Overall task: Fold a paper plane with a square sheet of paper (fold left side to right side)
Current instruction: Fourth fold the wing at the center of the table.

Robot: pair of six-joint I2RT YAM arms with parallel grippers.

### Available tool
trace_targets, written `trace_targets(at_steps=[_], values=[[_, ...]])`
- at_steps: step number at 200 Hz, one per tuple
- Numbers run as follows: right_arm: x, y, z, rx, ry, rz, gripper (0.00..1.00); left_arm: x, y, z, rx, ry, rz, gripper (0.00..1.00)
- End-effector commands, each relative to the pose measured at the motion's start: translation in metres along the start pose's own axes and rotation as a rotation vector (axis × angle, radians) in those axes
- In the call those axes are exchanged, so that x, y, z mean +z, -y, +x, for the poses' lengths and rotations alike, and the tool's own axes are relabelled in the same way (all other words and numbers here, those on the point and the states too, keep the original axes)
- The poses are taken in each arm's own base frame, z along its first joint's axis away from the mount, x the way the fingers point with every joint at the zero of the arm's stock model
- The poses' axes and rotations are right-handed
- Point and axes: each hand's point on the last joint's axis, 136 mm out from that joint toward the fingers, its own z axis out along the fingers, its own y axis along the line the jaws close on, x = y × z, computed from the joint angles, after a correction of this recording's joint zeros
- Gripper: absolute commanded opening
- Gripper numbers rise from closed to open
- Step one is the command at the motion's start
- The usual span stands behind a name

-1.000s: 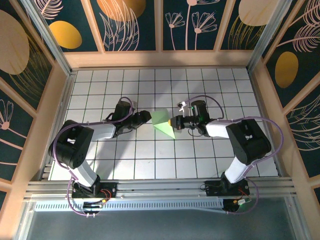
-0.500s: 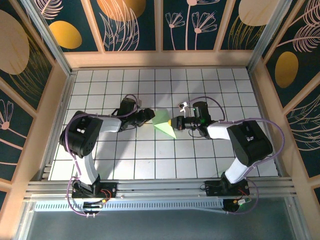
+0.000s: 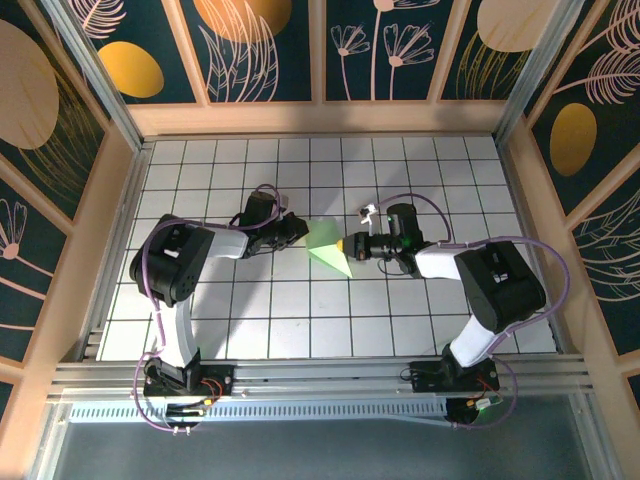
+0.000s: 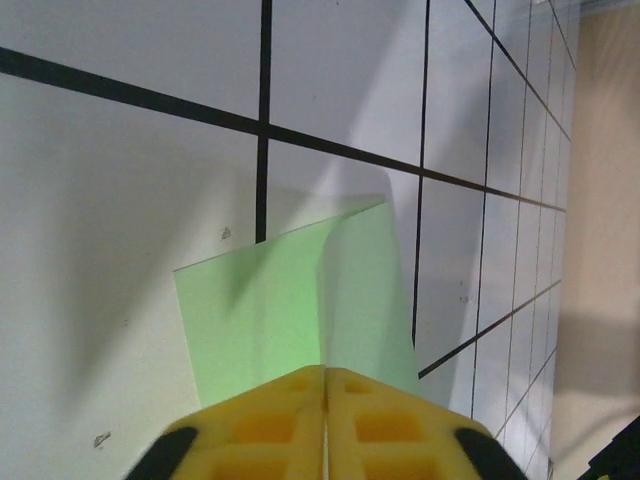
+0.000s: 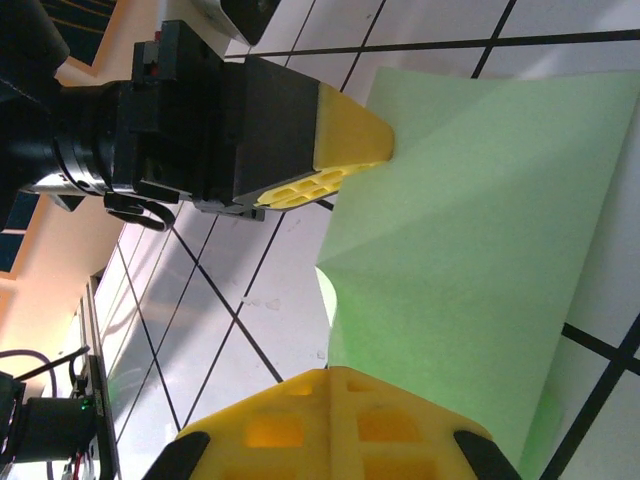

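Left gripper (image 3: 302,233) is clamping the left edge of the square sheet of paper (image 3: 328,250), mid-way across the table (image 3: 230,310). Right gripper (image 3: 345,245), jaws likewise clamped, is pinning the opposite edge, probably anchoring for the left-to-right fold.

The left gripper (image 3: 300,231) and right gripper (image 3: 345,245) are pinching opposite edges of the paper (image 3: 328,248), blocking mid-bench passage between them. The left arm (image 3: 200,250) and right arm (image 3: 470,265) are lying low across the middle rows. The bench (image 3: 300,325) is lying open in front of and beyond them. Wooden walls (image 3: 320,118) are bounding three sides.
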Motion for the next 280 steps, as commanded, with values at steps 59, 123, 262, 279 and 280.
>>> trace_targets(at_steps=[59, 123, 262, 279, 280], values=[[-0.037, 0.011, -0.022, -0.011, 0.029, 0.329, 0.38, -0.015, 0.014, -0.007, -0.034, 0.050, 0.020, 0.00], [-0.030, -0.016, 0.011, -0.224, -0.070, 0.706, 0.53, -0.019, 0.023, -0.002, -0.023, 0.023, 0.008, 0.00], [0.031, -0.005, 0.055, -0.392, -0.179, 0.941, 0.58, -0.025, 0.039, 0.004, 0.002, 0.025, 0.011, 0.00], [0.032, -0.002, 0.056, -0.397, -0.180, 0.955, 0.55, -0.024, 0.039, 0.004, 0.003, 0.026, 0.009, 0.00], [0.032, -0.002, 0.057, -0.397, -0.180, 0.955, 0.55, -0.025, 0.040, 0.003, 0.003, 0.027, 0.010, 0.00]])
